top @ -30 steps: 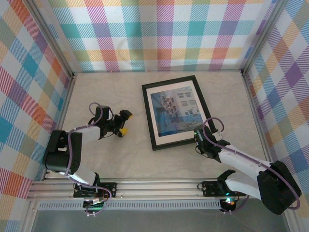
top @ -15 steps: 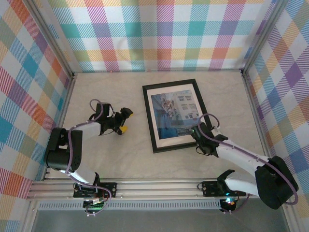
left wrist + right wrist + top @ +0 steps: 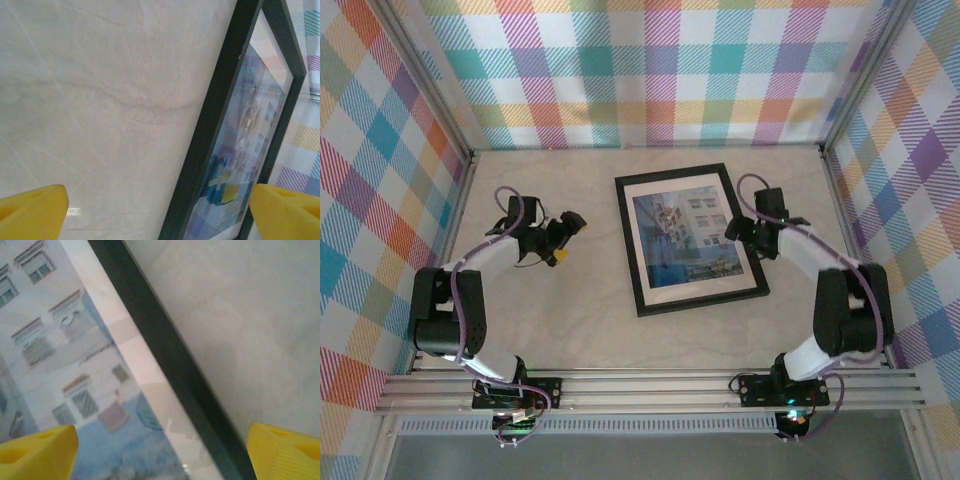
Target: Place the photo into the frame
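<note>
The black frame point(image 3: 628, 240) lies flat mid-table with the photo point(image 3: 685, 235) of pale buildings inside it, ringed by a white border. My left gripper point(image 3: 567, 238) hovers open to the left of the frame with bare table between them. In the left wrist view its yellow fingertips point(image 3: 32, 210) stand wide apart, with the frame's left bar point(image 3: 220, 125) and the photo point(image 3: 240, 155) ahead. My right gripper point(image 3: 736, 234) is open over the frame's right bar. In the right wrist view its fingertips point(image 3: 37, 450) straddle that bar point(image 3: 165, 365), beside the photo point(image 3: 60, 340), gripping nothing.
Plaid walls point(image 3: 650, 70) close in the marble table point(image 3: 550, 180) on the left, back and right. An aluminium rail point(image 3: 650, 390) runs along the near edge by the arm bases.
My right gripper let go at the frame's near right corner, opened, and swung back to the right bar. The frame shifted slightly. My left gripper drew a little farther back.
</note>
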Motion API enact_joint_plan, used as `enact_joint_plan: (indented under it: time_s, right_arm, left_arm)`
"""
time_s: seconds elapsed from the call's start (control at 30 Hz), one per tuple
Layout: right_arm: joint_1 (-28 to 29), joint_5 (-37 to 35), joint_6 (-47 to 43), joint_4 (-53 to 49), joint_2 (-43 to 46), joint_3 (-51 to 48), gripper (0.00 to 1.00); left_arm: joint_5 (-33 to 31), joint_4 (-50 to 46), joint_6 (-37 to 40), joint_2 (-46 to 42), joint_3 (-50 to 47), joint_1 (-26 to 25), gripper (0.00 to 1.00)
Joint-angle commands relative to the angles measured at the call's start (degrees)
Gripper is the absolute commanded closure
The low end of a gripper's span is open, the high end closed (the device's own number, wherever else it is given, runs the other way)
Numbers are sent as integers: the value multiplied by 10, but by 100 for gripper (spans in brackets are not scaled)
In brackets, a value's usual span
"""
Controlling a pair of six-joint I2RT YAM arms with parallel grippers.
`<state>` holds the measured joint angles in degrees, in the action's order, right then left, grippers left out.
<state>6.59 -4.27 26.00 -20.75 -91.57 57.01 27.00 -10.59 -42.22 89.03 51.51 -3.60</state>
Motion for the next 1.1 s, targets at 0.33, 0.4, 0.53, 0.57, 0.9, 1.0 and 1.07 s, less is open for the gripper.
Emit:
enact_joint_plan:
  time_s: [0.33,0.4,0.53,0.57,0.9,1.0,1.07]
  right_arm:
    - [-38,69,-228,-127,-212,239,30]
    - [-38,80,-237,-132,-227,252,31]
    - [-38,94,-253,-146,-253,267,38]
    - [-38,98,-256,-149,-256,268,43]
    - [14,121,-226,-153,-237,234,72]
    - [49,106,-180,-151,-228,220,73]
    - [67,95,-133,-150,-224,213,73]
  left_arm:
    - [-56,-65,39,-20,27,14,6]
    - [-64,-69,41,-26,26,15,7]
    - [-71,-73,39,-34,25,15,7]
    - [-72,-73,39,-35,25,15,7]
    - [-83,-72,32,-44,18,15,7]
    - [-88,-72,30,-43,17,14,7]
    - [-91,-71,29,-44,16,14,7]
